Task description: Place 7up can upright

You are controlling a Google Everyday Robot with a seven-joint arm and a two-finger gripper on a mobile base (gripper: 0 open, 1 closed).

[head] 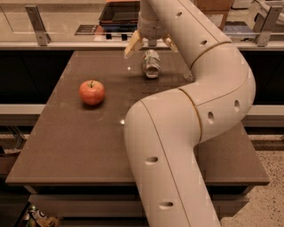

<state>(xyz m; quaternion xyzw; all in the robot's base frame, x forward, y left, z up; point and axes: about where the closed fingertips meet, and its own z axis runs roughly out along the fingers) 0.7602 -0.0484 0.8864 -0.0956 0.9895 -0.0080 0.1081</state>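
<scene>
The 7up can (151, 63), silvery with green markings, lies on its side near the far edge of the brown table (80, 142), its shiny end facing me. My gripper (151, 45) hovers just above and behind it, open, with one tan finger (132, 45) to the can's left and the other to its right. Nothing is held between the fingers. The big white arm curves across the right half of the view and hides part of the table.
A red apple (92, 92) sits on the table to the left of the can. A counter with metal rail posts (37, 18) runs behind the table. A dark tray (120, 11) rests on that counter.
</scene>
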